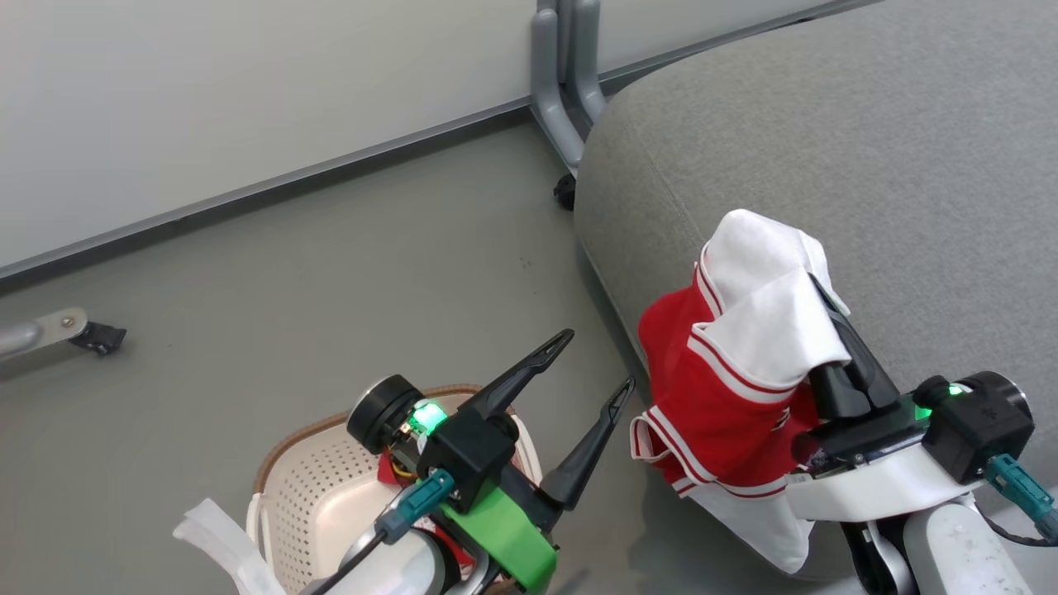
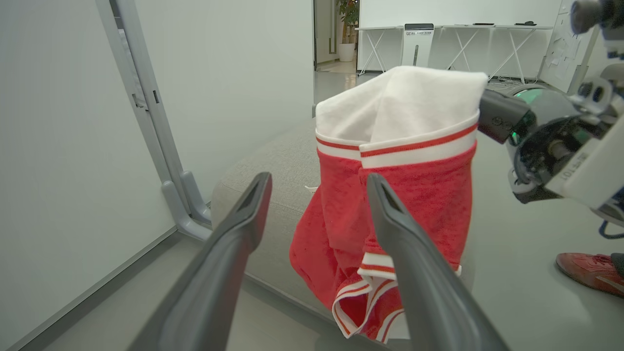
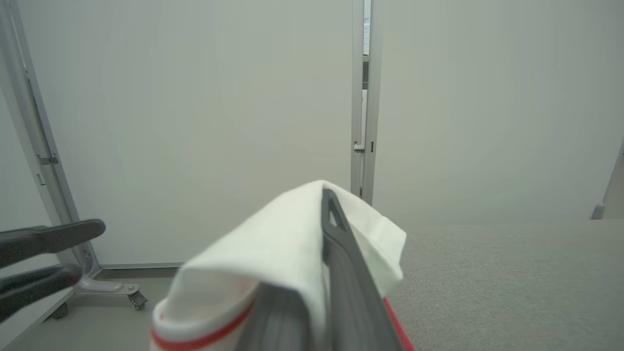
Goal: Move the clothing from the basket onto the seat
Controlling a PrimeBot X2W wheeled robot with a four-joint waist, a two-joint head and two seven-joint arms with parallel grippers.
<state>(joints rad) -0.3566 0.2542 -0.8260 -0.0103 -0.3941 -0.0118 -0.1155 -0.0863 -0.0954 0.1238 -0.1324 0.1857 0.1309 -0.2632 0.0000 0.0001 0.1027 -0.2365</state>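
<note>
- Red-and-white clothing [image 1: 727,388]: red fabric, broad white panel on top, red-white striped trim along the hems, all bunched and folded over itself.
- Gripped in the closed right pincer [image 1: 820,291] and draped over it, held up at the front edge of the seat [image 1: 826,124].
- Lower folds hanging down past the grey cushion's side toward the floor [image 1: 331,273]; touching the cushion or not, impossible to tell.
- Left pincer [image 1: 597,359] spread wide and empty, above the basket [image 1: 318,496], fingers aimed at the hanging clothing but apart from it.
- Right pincer's tips largely buried under the white panel, one dark finger showing along the cloth.
- Small dark mark [image 1: 781,421] on the red fabric near the right wrist, too small to read.
- Basket cut off by the bottom edge of the head view, its inside mostly blocked by the left arm; scrap of red [image 1: 384,471] there, too hidden to name.
</note>
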